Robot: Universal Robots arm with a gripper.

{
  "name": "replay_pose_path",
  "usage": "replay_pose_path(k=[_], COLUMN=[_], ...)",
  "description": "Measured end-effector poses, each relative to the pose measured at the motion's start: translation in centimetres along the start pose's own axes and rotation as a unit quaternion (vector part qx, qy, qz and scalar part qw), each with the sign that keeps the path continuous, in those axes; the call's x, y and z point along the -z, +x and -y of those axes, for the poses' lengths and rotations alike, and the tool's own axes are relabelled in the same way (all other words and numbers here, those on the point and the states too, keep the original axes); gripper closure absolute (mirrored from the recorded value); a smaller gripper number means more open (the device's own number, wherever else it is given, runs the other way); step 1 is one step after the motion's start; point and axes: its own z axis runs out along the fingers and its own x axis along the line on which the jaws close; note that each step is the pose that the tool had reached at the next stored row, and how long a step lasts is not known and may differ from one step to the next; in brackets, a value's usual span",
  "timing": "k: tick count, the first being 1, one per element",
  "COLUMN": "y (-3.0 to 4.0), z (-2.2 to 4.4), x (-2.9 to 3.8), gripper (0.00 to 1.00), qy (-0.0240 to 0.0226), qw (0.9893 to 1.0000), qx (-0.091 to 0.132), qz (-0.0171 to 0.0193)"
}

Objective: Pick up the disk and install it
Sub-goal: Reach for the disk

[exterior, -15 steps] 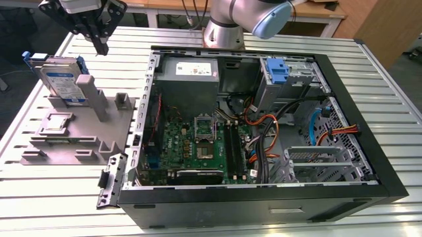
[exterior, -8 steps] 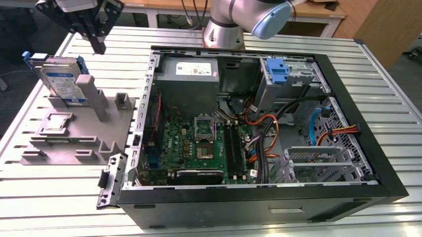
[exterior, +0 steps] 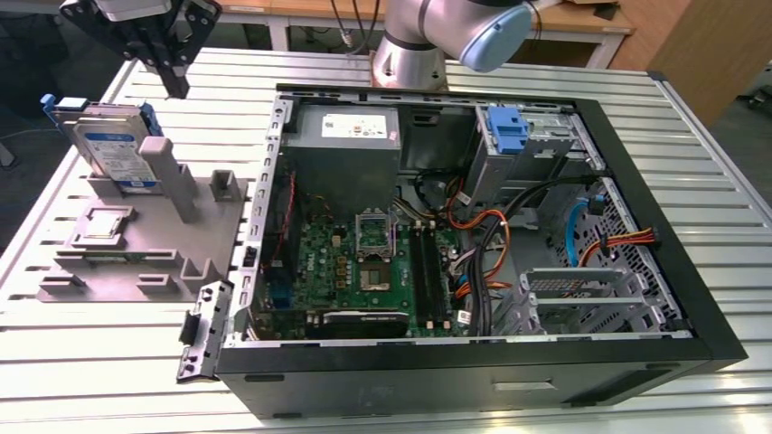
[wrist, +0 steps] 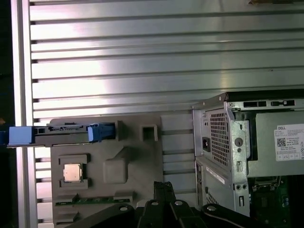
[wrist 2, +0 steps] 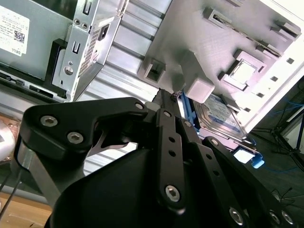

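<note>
– Disk point(exterior: 115, 149) first, exterior view: it stands on edge in a grey holder point(exterior: 145, 253) on the slatted desk point(exterior: 97, 362), to the exterior view's left of the open computer case point(exterior: 675, 271).

– And the gripper point(exterior: 176, 89)?

– It hangs above the disk, near but apart from it. The fingers are together with nothing between them. I'd call this the very start: not lifted, not installed, both steps left.

– Anything in the case?

– A lone blue bracket point(exterior: 507, 131) sits up at the far corner, beside the power supply point(exterior: 350, 136).

– Second wrist view?

– The gripper's black linkages are close up, its fingers meeting at a point. Beyond them the disk shows its flat silver-grey face with a white-and-blue label and a blue frame along the edge. It leans against a grey post point(wrist 2: 199, 88) of the holder.

– First wrist view?

– Here the disk is edge-on, a thin grey bar capped bright blue at both ends, seated along the holder's edge. The fingertips are pressed together over the holder, off to one side of the disk and clear of it. A processor chip point(wrist: 72, 173) lies in a pocket of the holder.
</note>
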Motion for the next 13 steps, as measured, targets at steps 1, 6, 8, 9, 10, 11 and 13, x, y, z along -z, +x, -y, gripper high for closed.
replay_pose_path(k=[1, 6, 8, 9, 10, 11, 13], y=[0.04, 0.22, 0.23, 0.23, 0.23, 0.24, 0.32], z=[-0.01, -0.03, -0.03, -0.03, -0.03, -0.03, -0.02], x=[0.0, -0.01, 0.0, -0.01, -0.01, -0.01, -0.01], gripper=[0.9, 0.9, 0.9, 0.9, 0.9, 0.9, 0.9], qy=[0.0, 0.0, 0.0, 0.0, 0.0, 0.0, 0.0], qw=[1.0, 1.0, 1.0, 1.0, 1.0, 1.0, 1.0], qx=[0.0, 0.0, 0.0, 0.0, 0.0, 0.0, 0.0], qz=[0.0, 0.0, 0.0, 0.0, 0.0, 0.0, 0.0])
